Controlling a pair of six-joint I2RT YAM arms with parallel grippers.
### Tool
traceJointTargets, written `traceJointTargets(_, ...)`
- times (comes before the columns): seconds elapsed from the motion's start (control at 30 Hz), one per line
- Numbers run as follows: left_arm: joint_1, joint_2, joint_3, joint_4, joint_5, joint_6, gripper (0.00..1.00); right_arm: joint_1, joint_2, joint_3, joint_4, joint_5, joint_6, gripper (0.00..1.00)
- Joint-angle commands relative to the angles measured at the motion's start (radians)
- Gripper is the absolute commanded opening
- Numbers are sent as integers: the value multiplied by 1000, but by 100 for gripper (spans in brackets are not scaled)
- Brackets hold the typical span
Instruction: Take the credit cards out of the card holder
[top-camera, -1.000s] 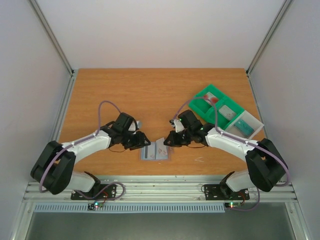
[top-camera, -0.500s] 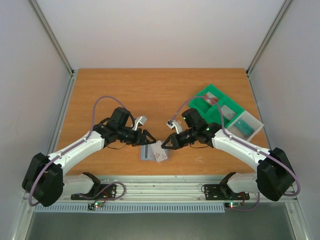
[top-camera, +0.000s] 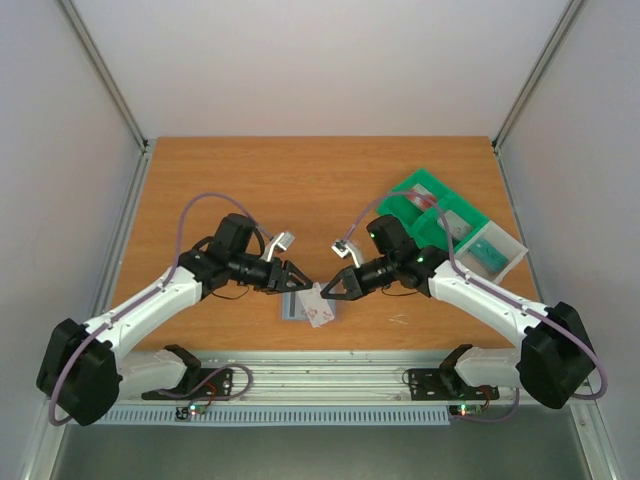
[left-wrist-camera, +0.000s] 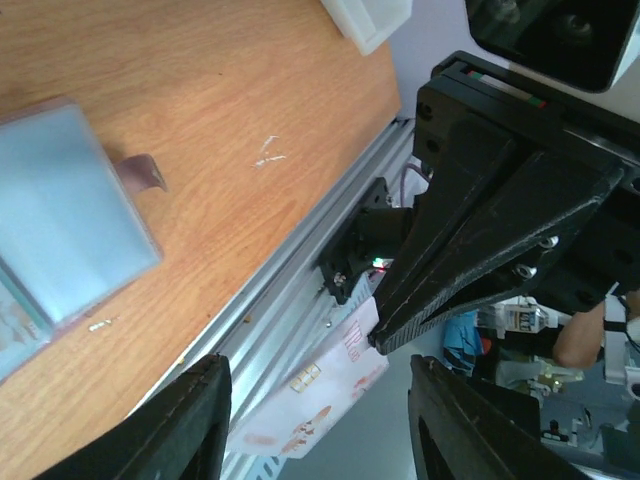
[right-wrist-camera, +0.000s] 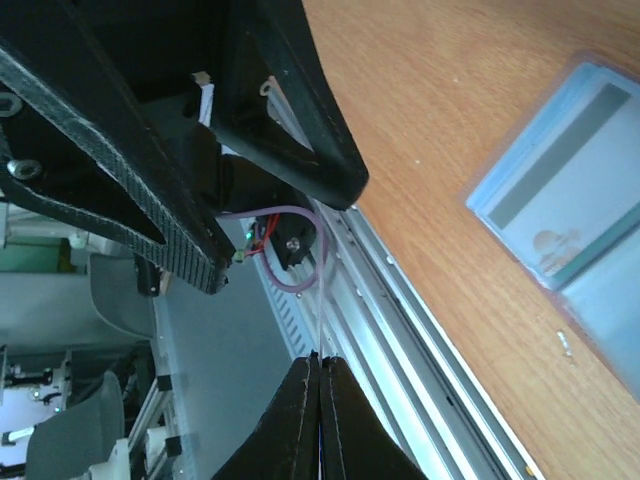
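The card holder (top-camera: 293, 307) lies open on the table near the front edge, grey-blue inside up. It also shows in the left wrist view (left-wrist-camera: 60, 225) and in the right wrist view (right-wrist-camera: 600, 290), where a card with a grey stripe (right-wrist-camera: 560, 195) sits in one panel. My right gripper (top-camera: 326, 294) is shut on the corner of a white credit card with red print (top-camera: 321, 306) and holds it above the holder. In the right wrist view the gripper (right-wrist-camera: 320, 358) pinches the card edge-on. My left gripper (top-camera: 298, 280) is open; in its wrist view (left-wrist-camera: 320, 365) the card (left-wrist-camera: 310, 395) hangs between its fingers.
A green compartmented tray (top-camera: 405, 190) stands at the right back with a red card (top-camera: 426, 200) and a grey card (top-camera: 455, 222) in it. A white bin (top-camera: 515, 255) beside it holds a teal card (top-camera: 490, 255). The metal rail (top-camera: 320, 375) runs along the front edge.
My right gripper has drawn the white card up off the holder and toward the front. My left arm has risen, so its open gripper now faces the card.
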Motion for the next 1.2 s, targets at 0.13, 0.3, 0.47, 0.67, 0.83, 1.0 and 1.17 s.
traceJointTargets(0.13, -2, -65, -23, 101, 114, -44, 42, -3, -37, 33, 58, -90, 6, 1)
traceJointTargets(0.3, -2, -68, -38, 124, 160, -65, 24, -3, -47, 27, 69, -92, 23, 1)
traceJointTargets(0.47, -2, -70, -45, 155, 186, -85, 1, -4, -49, 31, 70, -79, 34, 1)
traceJointTargets(0.67, -2, -87, -59, 195, 191, -107, 0, -3, -68, 27, 71, -38, 58, 1)
traceJointTargets(0.83, -2, -110, -82, 268, 163, -174, 0, -3, -94, 16, 74, 62, 136, 17)
traceJointTargets(1.0, -2, -125, -68, 276, 93, -221, 0, -11, -138, -3, 98, 180, 257, 35)
traceJointTargets(1.17, -2, -140, -50, 287, 7, -257, 0, -16, -176, -68, 215, 217, 420, 45)
